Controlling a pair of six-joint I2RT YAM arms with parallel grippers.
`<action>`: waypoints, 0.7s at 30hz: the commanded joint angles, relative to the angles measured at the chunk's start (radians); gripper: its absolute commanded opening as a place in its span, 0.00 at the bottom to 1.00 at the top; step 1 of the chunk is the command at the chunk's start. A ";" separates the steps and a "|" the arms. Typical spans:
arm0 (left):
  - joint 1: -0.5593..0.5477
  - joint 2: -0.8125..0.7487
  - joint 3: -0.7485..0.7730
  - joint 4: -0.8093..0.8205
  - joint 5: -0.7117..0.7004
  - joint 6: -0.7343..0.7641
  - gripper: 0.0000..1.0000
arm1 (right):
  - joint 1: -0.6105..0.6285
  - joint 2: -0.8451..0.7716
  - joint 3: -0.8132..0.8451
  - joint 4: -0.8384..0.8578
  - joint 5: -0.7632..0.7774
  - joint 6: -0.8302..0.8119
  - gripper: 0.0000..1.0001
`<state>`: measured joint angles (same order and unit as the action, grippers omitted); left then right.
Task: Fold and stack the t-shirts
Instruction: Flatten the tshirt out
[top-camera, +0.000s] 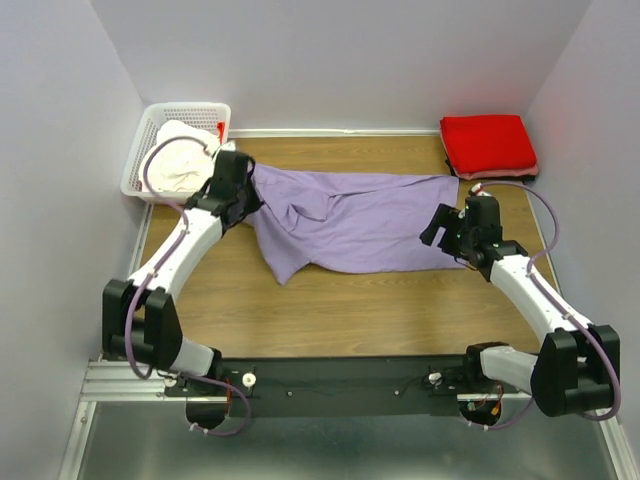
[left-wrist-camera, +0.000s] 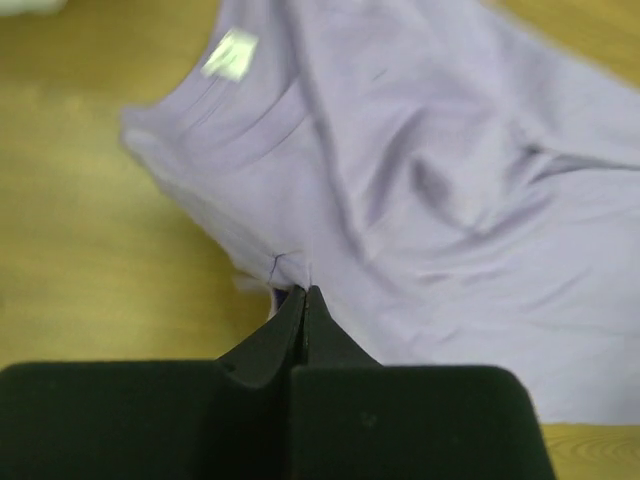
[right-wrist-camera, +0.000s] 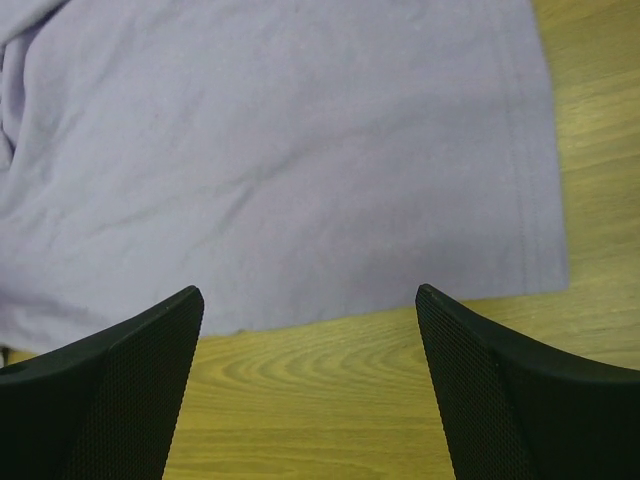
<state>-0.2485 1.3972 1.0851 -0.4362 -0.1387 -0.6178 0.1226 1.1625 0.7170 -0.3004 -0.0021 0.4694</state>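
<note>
The lavender-purple t-shirt (top-camera: 350, 220) lies spread and wrinkled across the middle of the wooden table. My left gripper (top-camera: 243, 192) is shut on its left edge near the collar; the left wrist view shows the closed fingertips (left-wrist-camera: 305, 300) pinching the shirt's (left-wrist-camera: 430, 180) seam. My right gripper (top-camera: 440, 225) is open and empty, hovering just off the shirt's right hem (right-wrist-camera: 300, 150). The red t-shirt (top-camera: 488, 145) lies folded at the back right corner. The cream-white t-shirt (top-camera: 180, 158) sits crumpled in the basket.
A white plastic lattice basket (top-camera: 160, 125) stands at the back left corner. Bare wooden table (top-camera: 350, 310) runs in front of the purple shirt. Grey walls close in the left, right and back.
</note>
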 joint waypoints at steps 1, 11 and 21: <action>-0.063 0.135 0.185 0.031 -0.035 0.098 0.00 | 0.038 0.026 0.010 0.004 -0.108 -0.037 0.93; -0.186 0.390 0.374 -0.029 -0.157 0.201 0.51 | 0.363 0.175 0.117 0.026 -0.030 -0.081 0.93; -0.100 0.056 -0.057 0.204 -0.072 0.107 0.73 | 0.416 0.200 0.134 0.038 -0.026 -0.068 0.94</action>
<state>-0.3901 1.5536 1.1267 -0.3553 -0.2436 -0.4671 0.5335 1.3762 0.8295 -0.2775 -0.0643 0.4103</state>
